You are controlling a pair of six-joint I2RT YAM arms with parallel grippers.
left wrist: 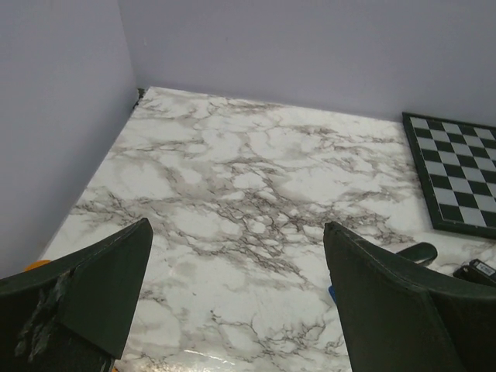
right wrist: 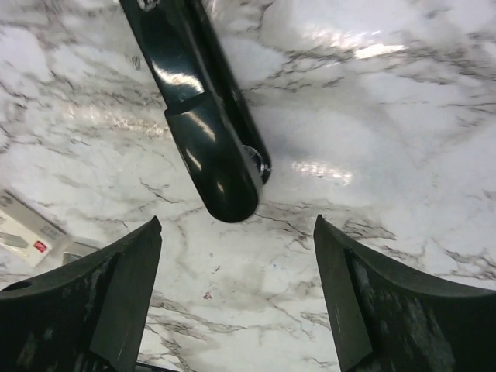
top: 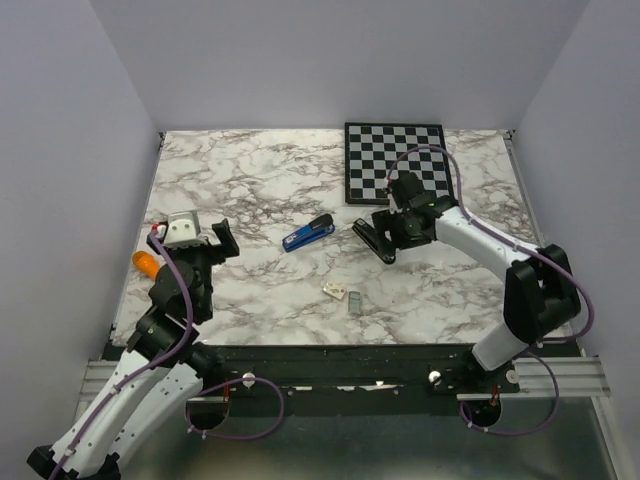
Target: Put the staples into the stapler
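Observation:
The stapler (top: 308, 233), blue with a glossy black top, lies mid-table; a second, all-black stapler (right wrist: 209, 132) shows just ahead of my right gripper (right wrist: 236, 232). That gripper (top: 372, 240) sits just right of the black stapler, open, with only bare table between its fingers. The staples (top: 355, 299), a tiny grey block, lie nearer the front edge next to a small white box (top: 334, 290). My left gripper (top: 222, 240) hovers at the left side, open wide and empty (left wrist: 238, 229), well away from the stapler, whose blue edge (left wrist: 332, 293) peeks past its right finger.
A black-and-white chequered board (top: 394, 161) lies at the back right. An orange object (top: 145, 262) sits by the left wall beside my left arm. The white box (right wrist: 27, 232) shows at the left of the right wrist view. Walls close in three sides.

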